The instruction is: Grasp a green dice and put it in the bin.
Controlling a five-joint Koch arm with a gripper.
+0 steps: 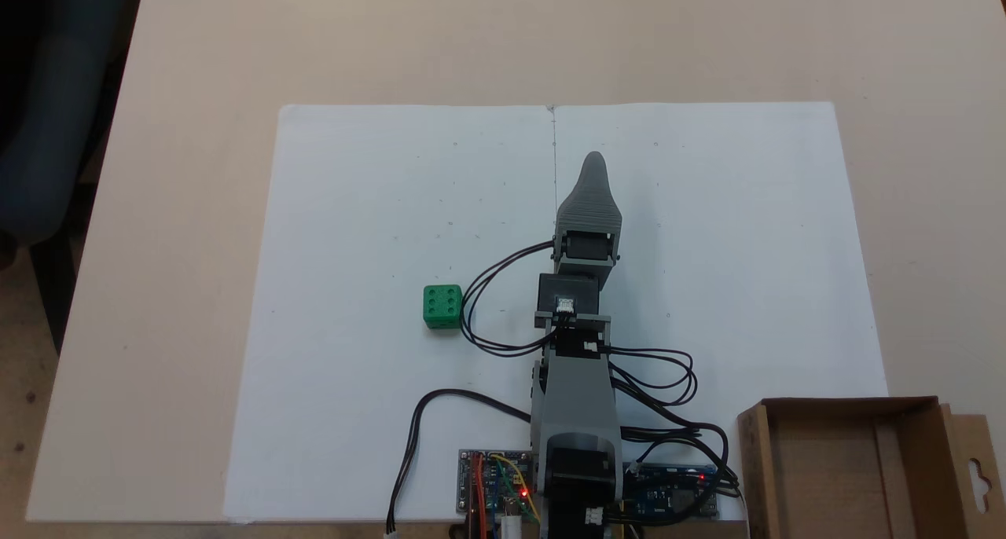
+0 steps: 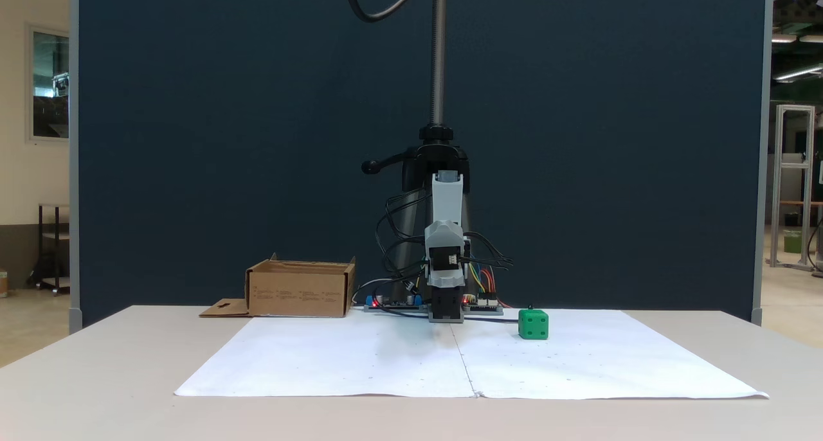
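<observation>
The green dice (image 1: 442, 306) sits on the white paper with its six-pip face up, left of the arm in this fixed view and right of it in the other fixed view (image 2: 533, 324). My gripper (image 1: 593, 162) stretches out low over the middle of the paper, well clear of the dice. From above, one grey ribbed jaw covers the other, and from the front the gripper (image 2: 446, 319) points at the camera, so no gap can be judged. The bin (image 1: 849, 404), a shallow brown cardboard box with nothing inside, stands beside the arm's base (image 2: 299, 293).
Two white sheets (image 1: 393, 193) cover the beige table. Circuit boards (image 1: 495, 484) and looping black cables (image 1: 487, 303) lie around the arm's base. The bin's keyhole flap (image 1: 974, 468) sticks outward. A camera stand pole (image 2: 438, 55) rises behind the arm, before a dark blue partition.
</observation>
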